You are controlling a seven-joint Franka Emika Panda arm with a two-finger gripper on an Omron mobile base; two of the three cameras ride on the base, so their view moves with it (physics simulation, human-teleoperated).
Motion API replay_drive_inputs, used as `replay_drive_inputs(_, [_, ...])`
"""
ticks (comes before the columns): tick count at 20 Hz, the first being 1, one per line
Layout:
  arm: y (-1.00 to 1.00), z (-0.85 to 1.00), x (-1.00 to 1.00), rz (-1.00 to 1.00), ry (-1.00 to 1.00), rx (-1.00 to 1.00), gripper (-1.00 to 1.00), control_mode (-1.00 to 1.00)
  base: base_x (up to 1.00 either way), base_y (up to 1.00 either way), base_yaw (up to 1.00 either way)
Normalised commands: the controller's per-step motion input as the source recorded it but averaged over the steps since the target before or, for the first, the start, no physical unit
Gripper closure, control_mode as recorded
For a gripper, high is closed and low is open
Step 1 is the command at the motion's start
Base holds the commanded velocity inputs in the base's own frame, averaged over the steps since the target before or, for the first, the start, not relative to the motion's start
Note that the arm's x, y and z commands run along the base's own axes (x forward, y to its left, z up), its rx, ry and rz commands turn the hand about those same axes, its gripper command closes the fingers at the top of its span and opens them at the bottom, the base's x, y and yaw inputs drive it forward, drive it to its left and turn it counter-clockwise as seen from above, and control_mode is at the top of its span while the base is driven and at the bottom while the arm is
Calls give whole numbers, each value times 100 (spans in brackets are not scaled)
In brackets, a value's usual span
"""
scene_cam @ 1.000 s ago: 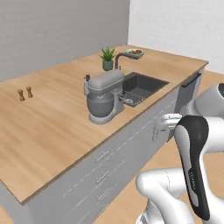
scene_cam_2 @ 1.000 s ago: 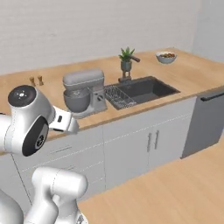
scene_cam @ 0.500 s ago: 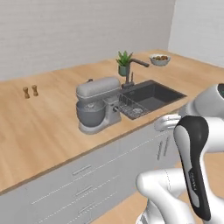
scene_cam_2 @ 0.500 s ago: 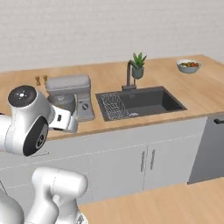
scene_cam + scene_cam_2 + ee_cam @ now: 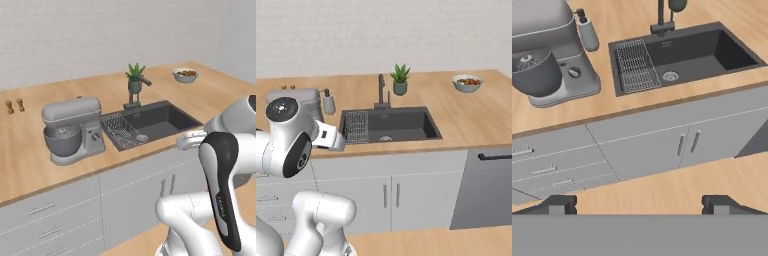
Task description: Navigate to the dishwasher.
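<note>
The dishwasher (image 5: pixel 488 187) sits under the wooden desk (image 5: pixel 471 117) at the right end of the cabinet run in the right base view, a flat mid-grey front with a black handle slot near its top; a dark sliver of it shows at the right edge of the hand view (image 5: pixel 757 142). Bare wooden floor (image 5: pixel 431 242) lies in front of it.

Just left of it stand two lighter grey cabinet doors (image 5: pixel 391 195) with small bar handles, below the dark sink (image 5: pixel 388 125). A wire rack (image 5: pixel 357 126) lies in the sink's left part, and a dark faucet (image 5: pixel 381 92) rises behind the basin. A small potted plant (image 5: pixel 400 80) stands on the desk beside the faucet, and a bowl (image 5: pixel 466 83) of food sits further right, above the dishwasher's side of the desk. A grey stand mixer (image 5: pixel 72 130) stands left of the sink, with a soap dispenser (image 5: pixel 588 32) just behind it. Two small shakers (image 5: pixel 15 106) stand well apart from the rest, near the wall on the left. Drawers (image 5: pixel 547 165) fill the cabinet below the mixer.

The end effector (image 5: pixel 639 205) hangs over the floor in front of the cabinets, its fingertips spread wide apart and holding nothing.
</note>
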Motion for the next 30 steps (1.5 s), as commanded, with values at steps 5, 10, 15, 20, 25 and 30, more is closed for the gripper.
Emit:
replay_drive_inputs(5, [0,0,0,0,0,0,-100,100,0,-100,34])
replay_drive_inputs(10, [0,0,0,0,0,0,-100,100,0,-100,37])
replay_drive_inputs(15, [0,0,0,0,0,0,-100,100,0,-100,34])
replay_drive_inputs(20, [0,0,0,0,0,0,-100,100,1,-100,22])
replay_drive_inputs(25, [0,0,0,0,0,0,-100,100,35,-100,10])
replay_drive_inputs(30, [0,0,0,0,0,0,-100,100,92,-98,0])
